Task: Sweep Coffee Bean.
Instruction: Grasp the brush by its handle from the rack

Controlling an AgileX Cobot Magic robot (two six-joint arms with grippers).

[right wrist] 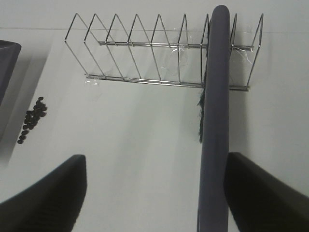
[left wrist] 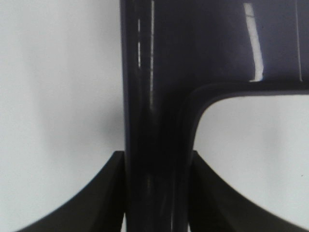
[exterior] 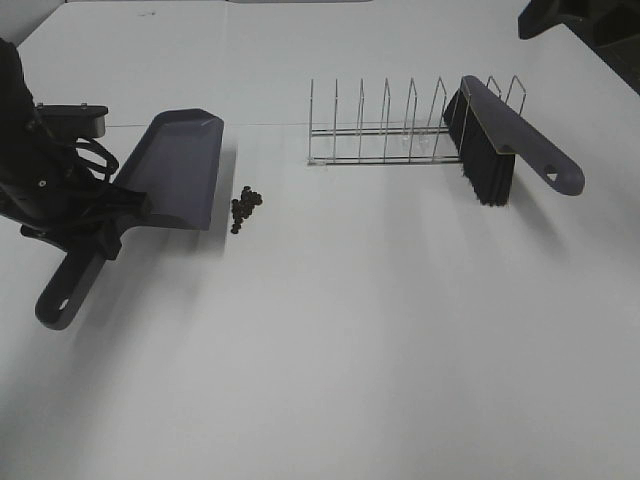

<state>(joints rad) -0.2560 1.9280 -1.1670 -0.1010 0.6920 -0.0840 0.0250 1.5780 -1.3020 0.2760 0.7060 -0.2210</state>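
Note:
Coffee beans (exterior: 245, 207) lie in a small dark cluster on the white table, just right of the grey-purple dustpan (exterior: 175, 165). They also show in the right wrist view (right wrist: 33, 118). My left gripper (exterior: 106, 226) is shut on the dustpan's handle (left wrist: 154, 145), one finger on each side. The grey-purple brush (exterior: 500, 135) with black bristles leans in a wire rack (exterior: 385, 130). My right gripper (right wrist: 154, 162) is open, and it is still well above the brush. In the exterior high view only a dark part of the right arm (exterior: 585, 25) shows in the far right corner.
The wire rack (right wrist: 145, 53) stands at the back right of the table with several upright loops. The dustpan's edge (right wrist: 7, 58) shows beside the beans in the right wrist view. The white table (exterior: 350, 350) spreads in front.

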